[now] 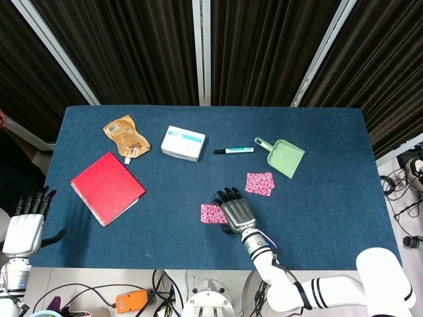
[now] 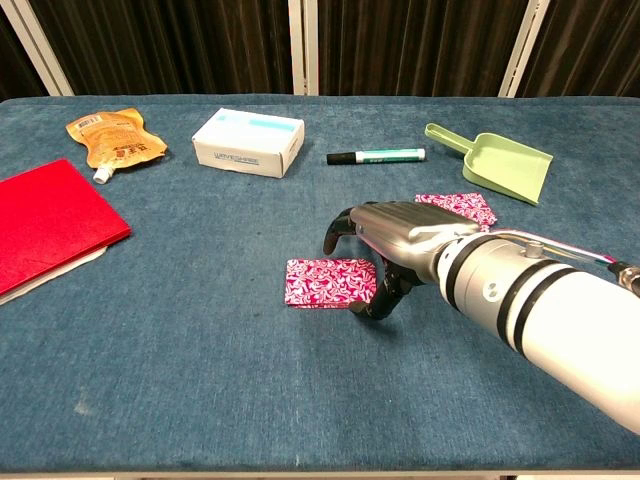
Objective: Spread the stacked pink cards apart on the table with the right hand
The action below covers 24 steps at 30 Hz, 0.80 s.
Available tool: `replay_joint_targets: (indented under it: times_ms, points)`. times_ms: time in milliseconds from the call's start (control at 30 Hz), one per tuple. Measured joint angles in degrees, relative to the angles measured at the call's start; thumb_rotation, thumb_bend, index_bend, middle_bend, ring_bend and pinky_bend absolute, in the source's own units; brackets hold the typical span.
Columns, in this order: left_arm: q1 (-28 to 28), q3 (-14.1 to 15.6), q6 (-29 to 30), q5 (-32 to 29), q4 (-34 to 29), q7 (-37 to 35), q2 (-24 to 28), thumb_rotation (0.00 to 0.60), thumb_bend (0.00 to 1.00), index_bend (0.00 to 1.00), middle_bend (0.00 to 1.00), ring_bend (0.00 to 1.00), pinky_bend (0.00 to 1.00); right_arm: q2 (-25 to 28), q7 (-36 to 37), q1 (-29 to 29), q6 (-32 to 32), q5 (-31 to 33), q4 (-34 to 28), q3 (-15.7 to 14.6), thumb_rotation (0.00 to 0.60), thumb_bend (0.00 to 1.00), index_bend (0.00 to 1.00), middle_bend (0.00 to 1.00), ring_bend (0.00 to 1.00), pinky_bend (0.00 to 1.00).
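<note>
A stack of pink patterned cards (image 1: 211,213) (image 2: 330,283) lies near the table's front middle. My right hand (image 1: 236,212) (image 2: 398,245) is down at the stack's right end with its fingers arched over that edge and apart. The thumb (image 2: 379,301) sits at the stack's right corner, and I cannot see whether it touches. A few overlapping pink cards lie flat further right, just in front of the dustpan. My left hand (image 1: 26,224) hangs off the table's front left corner, fingers spread and empty.
A green dustpan (image 1: 284,157) (image 2: 500,163) and a marker (image 1: 233,150) (image 2: 376,156) lie behind the cards. A white box (image 1: 183,142) (image 2: 248,141), an orange pouch (image 1: 125,136) (image 2: 113,136) and a red notebook (image 1: 107,187) (image 2: 45,225) occupy the left half.
</note>
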Motion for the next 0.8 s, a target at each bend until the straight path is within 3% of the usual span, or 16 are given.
replay_joint_targets:
  times_ms: [800]
  points:
    - [0.0, -0.2, -0.1, -0.2, 0.4, 0.0, 0.0, 0.6, 0.13, 0.07, 0.0, 0.0, 0.0, -1.8, -2.6, 2.3, -0.5, 5.7, 0.9, 2.6, 0.6, 0.48, 0.33, 0.16, 0.0, 0.01]
